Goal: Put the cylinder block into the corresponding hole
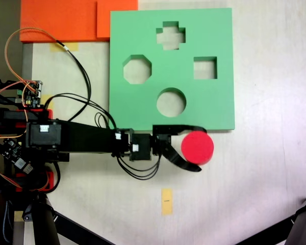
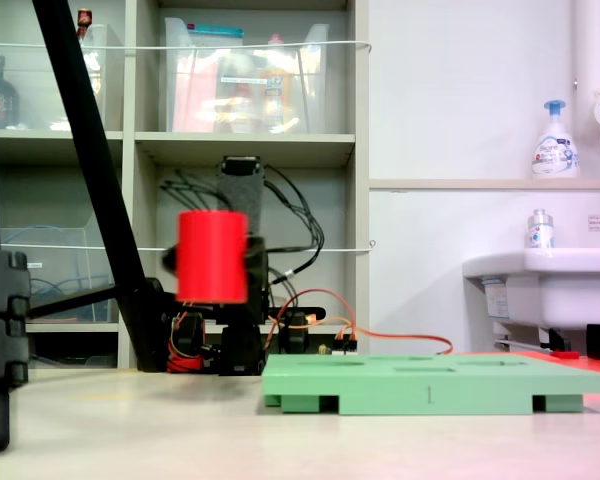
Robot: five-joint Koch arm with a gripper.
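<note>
Red foam cylinder block [image 1: 197, 147] clamped in the end effector [image 1: 193, 148], lifted clear of the counter [image 1: 275, 173], just outside the green board's [image 1: 219, 30] near edge. Could snag on the round hole's [image 1: 171, 102] rim if lowered off-centre. Arm stretched level, wrist near board edge.

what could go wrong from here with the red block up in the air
The gripper holds the cylinder clear of the table, beside the green board. Its grip looks partial, so the foam could slip out. The round hole looks barely wider than the cylinder, so it may catch the rim or land in the octagonal hole.
</note>
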